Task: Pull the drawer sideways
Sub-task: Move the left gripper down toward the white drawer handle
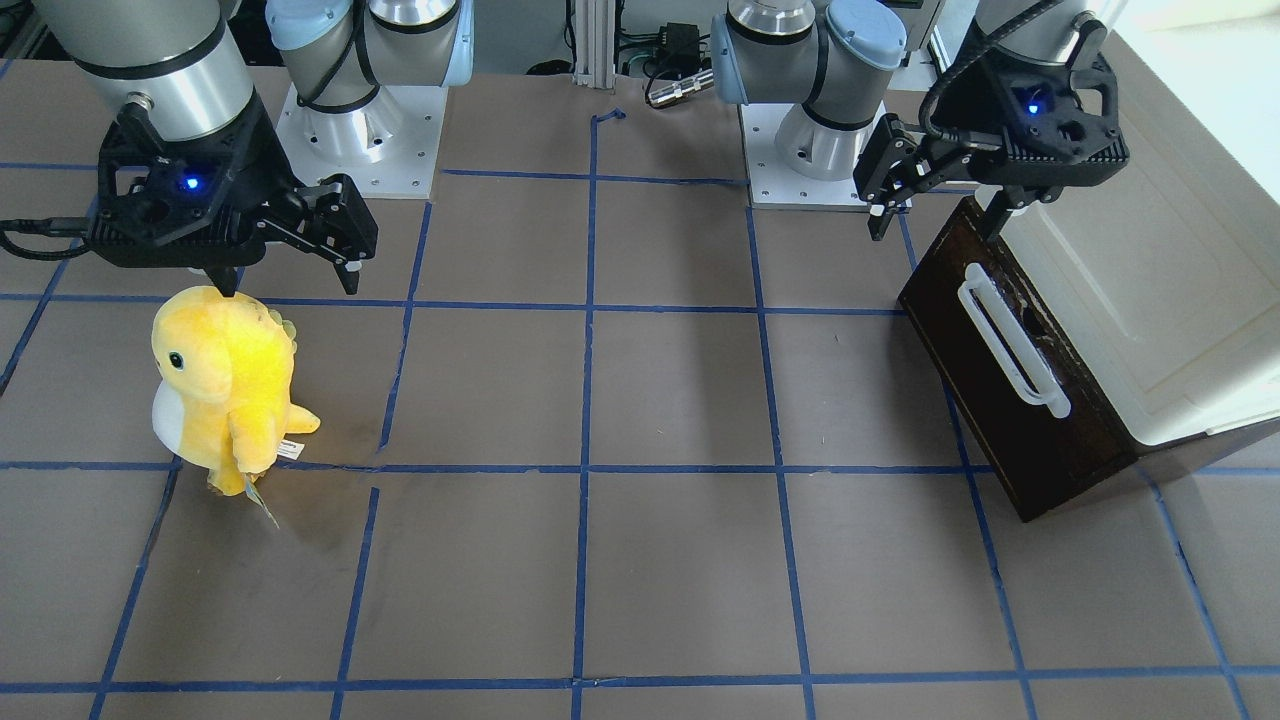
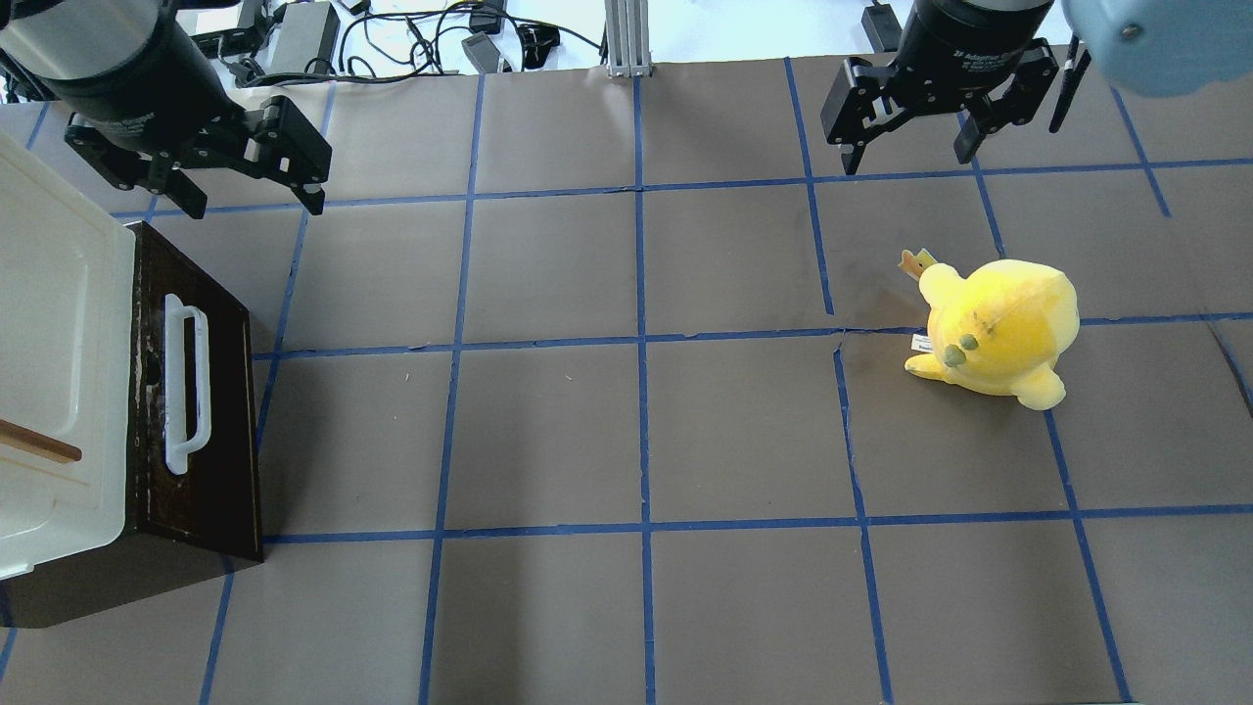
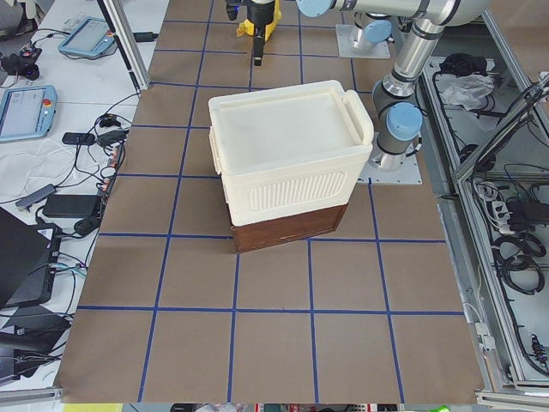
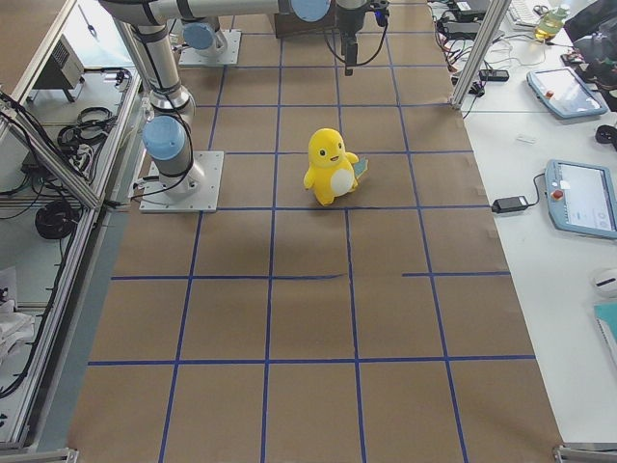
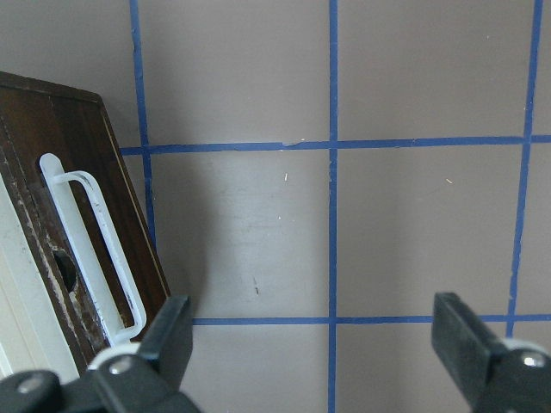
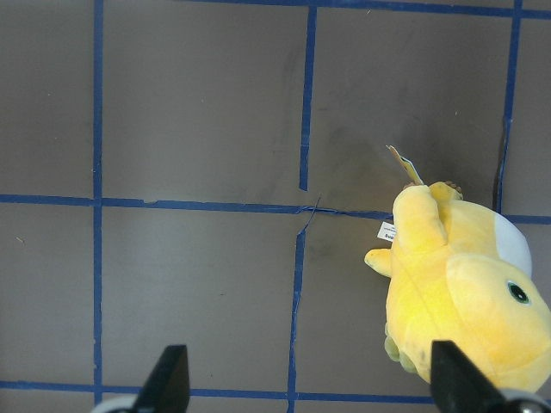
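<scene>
The drawer [image 2: 201,431] has a dark brown wooden front and a long white bar handle [image 2: 186,382]. It sits under a cream-white cabinet at the table's left side and no pale inner walls show. It also shows in the front view [image 1: 1010,430] and in the left wrist view [image 5: 82,163]. My left gripper [image 2: 253,201] is open and empty, above the table just past one end of the drawer front; it also shows in the front view [image 1: 935,228]. My right gripper [image 2: 905,162] is open and empty, far off near a plush toy.
The cream-white cabinet [image 2: 49,323] with a small brown wooden handle [image 2: 39,443] stands on top of the drawer unit. A yellow plush toy [image 2: 998,328] stands on the right side of the table. Blue tape lines grid the brown table [image 2: 636,431].
</scene>
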Available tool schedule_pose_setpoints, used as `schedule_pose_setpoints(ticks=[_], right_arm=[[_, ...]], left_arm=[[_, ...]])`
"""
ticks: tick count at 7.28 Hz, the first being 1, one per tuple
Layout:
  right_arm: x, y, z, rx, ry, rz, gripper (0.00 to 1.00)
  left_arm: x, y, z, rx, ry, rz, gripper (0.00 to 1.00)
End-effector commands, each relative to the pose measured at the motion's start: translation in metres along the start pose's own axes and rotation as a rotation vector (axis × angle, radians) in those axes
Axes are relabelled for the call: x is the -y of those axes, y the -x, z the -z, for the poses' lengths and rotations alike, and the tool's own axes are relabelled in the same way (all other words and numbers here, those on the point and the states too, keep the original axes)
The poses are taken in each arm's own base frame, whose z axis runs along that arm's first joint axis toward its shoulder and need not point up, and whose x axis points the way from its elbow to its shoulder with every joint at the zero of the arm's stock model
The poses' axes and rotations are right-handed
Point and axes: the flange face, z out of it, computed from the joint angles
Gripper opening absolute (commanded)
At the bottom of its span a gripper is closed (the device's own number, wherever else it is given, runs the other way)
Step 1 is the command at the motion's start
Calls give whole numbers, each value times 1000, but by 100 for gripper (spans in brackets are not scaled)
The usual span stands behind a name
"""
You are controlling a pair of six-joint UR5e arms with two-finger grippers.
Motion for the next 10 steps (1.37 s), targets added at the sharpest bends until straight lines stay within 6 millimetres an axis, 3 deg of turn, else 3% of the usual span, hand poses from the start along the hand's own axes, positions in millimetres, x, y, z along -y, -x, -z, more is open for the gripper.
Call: schedule_pose_setpoints(ticks=[1,4,6,8,10], right_arm=[[0,0,0,0,0,1,100],[0,0,0,0,0,0,100],[0,0,0,0,0,0,100],[0,0,0,0,0,0,100],[0,0,0,0,0,0,100]], left_arm=[[2,-7,-4,1,2,11,100],[4,-11,-16,-1,20,62,100],[6,-48,-42,3,51,31,100],[4,-111,-67,52,-11,72,100],[5,-114,-118,214,31,247,100]])
